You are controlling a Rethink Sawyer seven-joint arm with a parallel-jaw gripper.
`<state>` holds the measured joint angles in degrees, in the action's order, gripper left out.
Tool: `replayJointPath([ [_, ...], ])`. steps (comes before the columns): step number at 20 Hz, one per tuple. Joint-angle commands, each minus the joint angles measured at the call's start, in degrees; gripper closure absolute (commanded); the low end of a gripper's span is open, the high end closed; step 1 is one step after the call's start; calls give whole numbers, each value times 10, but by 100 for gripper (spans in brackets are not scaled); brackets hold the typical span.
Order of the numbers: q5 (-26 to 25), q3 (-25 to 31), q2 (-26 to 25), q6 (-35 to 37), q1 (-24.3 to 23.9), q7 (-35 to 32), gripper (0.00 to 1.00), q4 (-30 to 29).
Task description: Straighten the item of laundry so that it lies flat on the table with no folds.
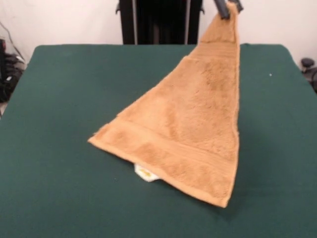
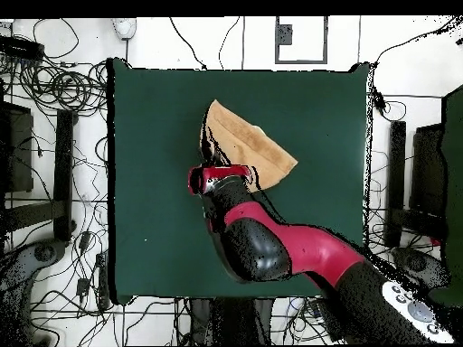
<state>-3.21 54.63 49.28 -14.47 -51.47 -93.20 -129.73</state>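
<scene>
The tan terry-cloth towel (image 1: 190,129) hangs as a stretched triangle over the dark green table (image 1: 59,148). My gripper (image 1: 227,7), at the top edge of the front view, is shut on the towel's upper corner and holds it high. The towel's lower border band rests on the table, with the small white-yellow tag (image 1: 145,173) poking out under the near edge. In the overhead view the towel (image 2: 246,145) shows beyond the red and black arm (image 2: 262,239), which covers the gripper and part of the cloth.
The robot's black pedestal (image 1: 158,20) stands behind the table's far edge. Cables and dark equipment (image 2: 54,90) lie on the floor around the table.
</scene>
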Motion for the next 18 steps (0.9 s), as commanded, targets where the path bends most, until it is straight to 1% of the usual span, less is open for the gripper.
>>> replayJointPath([
  [1,60,55,44,41,40,-192,100,-42],
  [4,73,67,61,51,41,-206,100,-41],
  [12,101,71,92,75,54,-221,100,-35],
  [14,96,50,84,67,65,-211,100,-33],
  [18,72,-10,44,30,96,-183,100,-27],
])
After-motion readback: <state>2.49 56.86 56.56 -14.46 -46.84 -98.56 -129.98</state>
